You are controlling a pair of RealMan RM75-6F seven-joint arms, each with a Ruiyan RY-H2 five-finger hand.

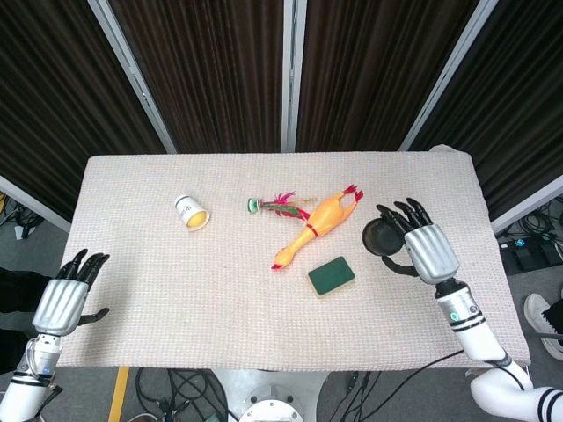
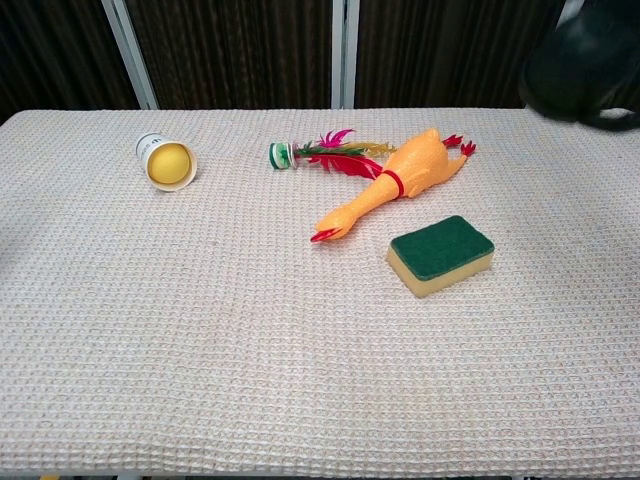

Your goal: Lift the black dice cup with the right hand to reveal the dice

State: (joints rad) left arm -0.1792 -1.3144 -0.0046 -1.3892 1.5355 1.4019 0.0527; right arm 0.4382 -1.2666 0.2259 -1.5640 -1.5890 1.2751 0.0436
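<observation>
- Now right hand point(image 1: 428, 251) holds black dice cup point(image 1: 380, 236) aloft, right of green sponge point(image 1: 331, 276).
- Left hand point(image 1: 62, 301), fingers spread, empty, near-left table point(image 1: 158, 290) edge.

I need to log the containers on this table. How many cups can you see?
2. A small paper cup lies on its side at the table's left rear; the black dice cup is held by the right robot hand at the right. None seem hidden.

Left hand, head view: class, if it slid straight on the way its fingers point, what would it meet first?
Probably nothing: the left hand points up the cloth's left edge. The way looks free, though depth is unclear.
</observation>
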